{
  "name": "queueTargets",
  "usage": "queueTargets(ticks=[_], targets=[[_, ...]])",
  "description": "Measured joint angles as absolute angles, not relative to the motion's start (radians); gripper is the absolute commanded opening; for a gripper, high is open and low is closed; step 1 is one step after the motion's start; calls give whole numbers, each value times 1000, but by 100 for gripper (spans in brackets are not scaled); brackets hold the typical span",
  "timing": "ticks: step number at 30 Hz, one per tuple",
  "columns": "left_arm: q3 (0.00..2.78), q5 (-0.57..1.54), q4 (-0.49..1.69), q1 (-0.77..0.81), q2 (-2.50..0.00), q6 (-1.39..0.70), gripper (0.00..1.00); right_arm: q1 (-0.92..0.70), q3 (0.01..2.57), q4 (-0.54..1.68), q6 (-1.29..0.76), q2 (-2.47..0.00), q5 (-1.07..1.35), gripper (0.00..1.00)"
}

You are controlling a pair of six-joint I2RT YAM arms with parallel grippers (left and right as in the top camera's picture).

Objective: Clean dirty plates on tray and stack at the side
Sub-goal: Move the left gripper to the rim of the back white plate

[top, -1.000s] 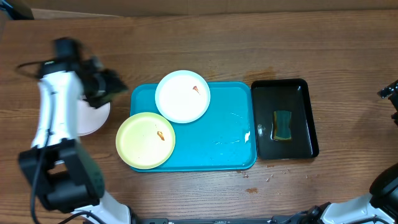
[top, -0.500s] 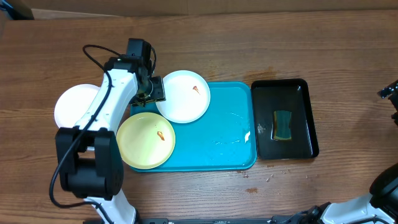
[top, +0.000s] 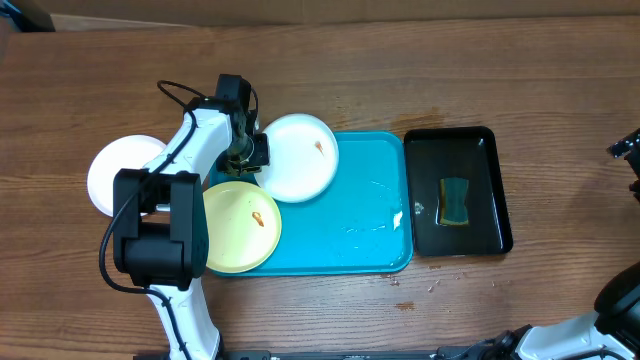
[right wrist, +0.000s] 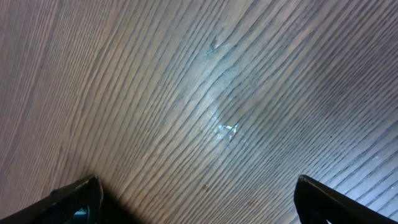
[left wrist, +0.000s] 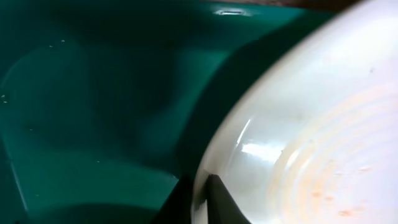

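White plate (top: 300,160), top-left on the blue tray (top: 370,200), left rim pinched between the near-closed fingers of the left tool (top: 250,152). The right tool (right wrist: 200,202) is spread wide and empty over bare desk (top: 420,80). The arm hides part of the second white plate (top: 112,175), off-tray at left; count three plates: two white, one yellow-green plate (top: 240,225).

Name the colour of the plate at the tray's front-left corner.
Pale yellow-green plate, with a small orange smear; clearest in the overhead view.

Brown wood-grain table (top: 420,70), soft glare
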State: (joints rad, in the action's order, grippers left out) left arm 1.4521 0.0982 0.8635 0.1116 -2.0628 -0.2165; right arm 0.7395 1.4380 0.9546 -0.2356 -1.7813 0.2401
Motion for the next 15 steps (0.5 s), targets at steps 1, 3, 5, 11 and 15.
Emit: queueTargets(ticks=[1,3,5,11,15], targets=[[1459,102,874,112,-2063,-208,4,739,1438,954,-236,-1781,241,100],[1476,114,906,113,-2063,-191,4,739,1438,955,-235,-1781,240,100],[1491,124,926,118,-2063,-173,4,739,1438,955,-236,-1781,240,100],[1502,159,966,178,-2063,-138,4,739,1438,955,-236,-1781,240,100],[1502,172,991,254,-2063,-134,4,739,1438,954,-236,-1781,240,100]])
